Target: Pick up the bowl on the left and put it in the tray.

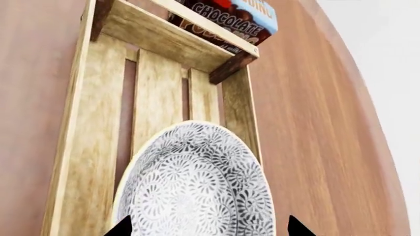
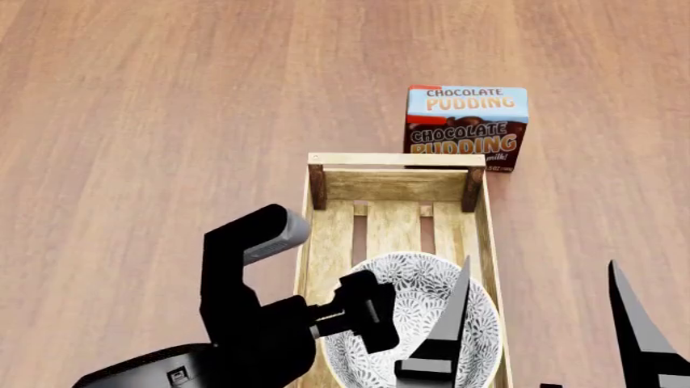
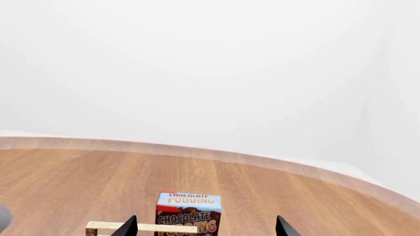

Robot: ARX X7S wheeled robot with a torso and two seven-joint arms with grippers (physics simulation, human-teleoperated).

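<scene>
Head view: brown wood table [image 2: 161,121] under the tray [image 2: 393,166].

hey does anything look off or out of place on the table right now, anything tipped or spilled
Nothing stands out. The patterned bowl sits in the near end of the wooden crate, filling its width, with the left gripper at its rim. The chocolate pudding box stands upright just beyond the crate's far end. Nothing is spilled.
</scene>
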